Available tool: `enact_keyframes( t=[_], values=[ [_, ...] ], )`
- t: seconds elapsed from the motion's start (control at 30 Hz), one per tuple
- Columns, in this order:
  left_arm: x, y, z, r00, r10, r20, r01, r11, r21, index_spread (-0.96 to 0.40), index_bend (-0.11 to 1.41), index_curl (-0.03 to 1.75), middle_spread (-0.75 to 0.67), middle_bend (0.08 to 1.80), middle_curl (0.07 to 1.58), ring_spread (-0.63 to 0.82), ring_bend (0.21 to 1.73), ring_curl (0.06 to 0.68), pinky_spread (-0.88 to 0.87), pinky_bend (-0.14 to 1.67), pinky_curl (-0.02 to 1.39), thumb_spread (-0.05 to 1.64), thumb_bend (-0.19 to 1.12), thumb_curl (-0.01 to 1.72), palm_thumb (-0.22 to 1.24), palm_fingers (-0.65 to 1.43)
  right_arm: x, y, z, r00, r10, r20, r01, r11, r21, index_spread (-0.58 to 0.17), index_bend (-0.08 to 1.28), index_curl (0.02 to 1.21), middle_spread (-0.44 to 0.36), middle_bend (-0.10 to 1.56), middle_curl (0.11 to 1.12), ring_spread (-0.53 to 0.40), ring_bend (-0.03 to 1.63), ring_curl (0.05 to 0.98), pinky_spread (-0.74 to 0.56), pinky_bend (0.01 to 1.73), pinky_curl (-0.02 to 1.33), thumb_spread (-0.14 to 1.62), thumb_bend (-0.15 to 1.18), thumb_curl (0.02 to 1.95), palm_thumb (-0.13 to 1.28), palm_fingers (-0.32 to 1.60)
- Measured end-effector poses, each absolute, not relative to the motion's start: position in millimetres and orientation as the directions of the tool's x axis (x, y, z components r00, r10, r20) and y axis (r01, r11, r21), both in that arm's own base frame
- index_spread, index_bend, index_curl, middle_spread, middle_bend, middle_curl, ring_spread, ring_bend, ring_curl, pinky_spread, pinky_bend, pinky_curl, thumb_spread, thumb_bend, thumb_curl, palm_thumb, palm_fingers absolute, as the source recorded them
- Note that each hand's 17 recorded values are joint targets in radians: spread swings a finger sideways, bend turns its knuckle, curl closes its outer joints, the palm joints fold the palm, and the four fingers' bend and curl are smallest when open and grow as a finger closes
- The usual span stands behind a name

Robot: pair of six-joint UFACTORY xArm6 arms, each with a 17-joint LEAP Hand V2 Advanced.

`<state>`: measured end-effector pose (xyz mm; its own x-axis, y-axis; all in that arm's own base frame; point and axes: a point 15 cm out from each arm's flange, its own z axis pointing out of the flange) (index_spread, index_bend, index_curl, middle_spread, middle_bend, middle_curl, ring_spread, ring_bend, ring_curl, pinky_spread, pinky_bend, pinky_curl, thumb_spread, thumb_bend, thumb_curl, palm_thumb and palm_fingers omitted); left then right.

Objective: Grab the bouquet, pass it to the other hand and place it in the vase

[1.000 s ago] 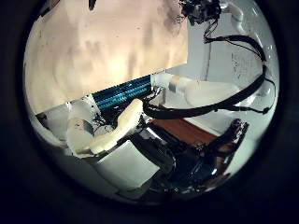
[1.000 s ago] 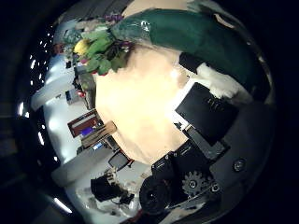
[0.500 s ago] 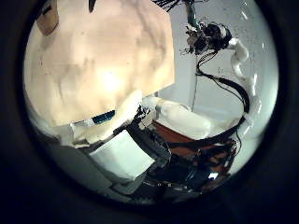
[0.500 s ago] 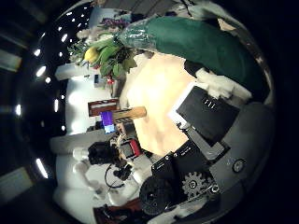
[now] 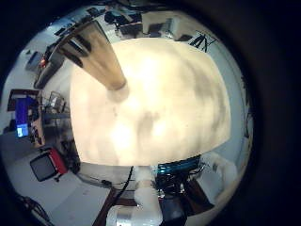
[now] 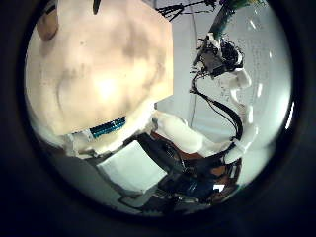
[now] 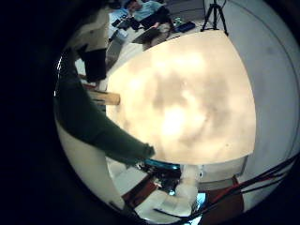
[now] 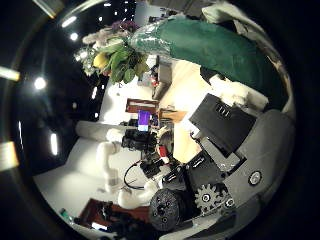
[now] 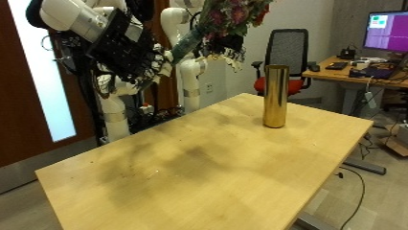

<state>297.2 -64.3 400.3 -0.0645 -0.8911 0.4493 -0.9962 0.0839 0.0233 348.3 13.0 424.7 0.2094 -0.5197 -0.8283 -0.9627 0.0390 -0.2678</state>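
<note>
Holding bouquet (image 9: 211,24) aloft, right hand (image 9: 134,53) clamping on wrap; handover pending, needing left hand (image 6: 133,163) (state untellable) closing in beside it.

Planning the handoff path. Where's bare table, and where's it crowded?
Nearly the whole table is bare; only the gold vase stands near its far corner. It is crowded in the air above the far edge, where both hands and the bouquet cluster.

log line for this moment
right hand: curled on bouquet wrap, held high off table | vase: upright on table, no bouquet in it | handover: not yet done
</note>
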Motion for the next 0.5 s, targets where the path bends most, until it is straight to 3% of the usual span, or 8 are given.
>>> enact_keyframes(
  t=[0.3,0.5],
  values=[
    [315.6,-94.5,426.0,-0.107,-0.786,0.610,-0.994,0.082,-0.069,0.13,0.18,0.38,0.11,0.34,0.36,0.35,0.52,0.163,0.43,0.19,0.23,0.90,-0.04,0.30,0.31,0.39,327.0,21.3,411.7,0.311,-0.298,-0.902,-0.950,-0.062,-0.307,-0.300,0.99,1.08,-0.129,1.35,0.76,-0.190,1.44,0.645,-0.22,1.19,0.89,0.36,-0.02,0.97,1.20,1.12],
    [316.6,-97.6,423.1,-0.110,-0.750,0.652,-0.992,0.124,-0.025,0.13,0.16,0.36,0.09,0.35,0.37,0.31,0.55,0.161,0.39,0.22,0.25,0.85,-0.04,0.30,0.26,0.40,322.4,37.5,415.1,0.352,-0.137,-0.926,-0.935,-0.107,-0.339,-0.296,0.99,1.07,-0.126,1.35,0.75,-0.184,1.44,0.645,-0.23,1.17,0.93,0.33,-0.02,0.97,1.20,1.12]
  ],
)
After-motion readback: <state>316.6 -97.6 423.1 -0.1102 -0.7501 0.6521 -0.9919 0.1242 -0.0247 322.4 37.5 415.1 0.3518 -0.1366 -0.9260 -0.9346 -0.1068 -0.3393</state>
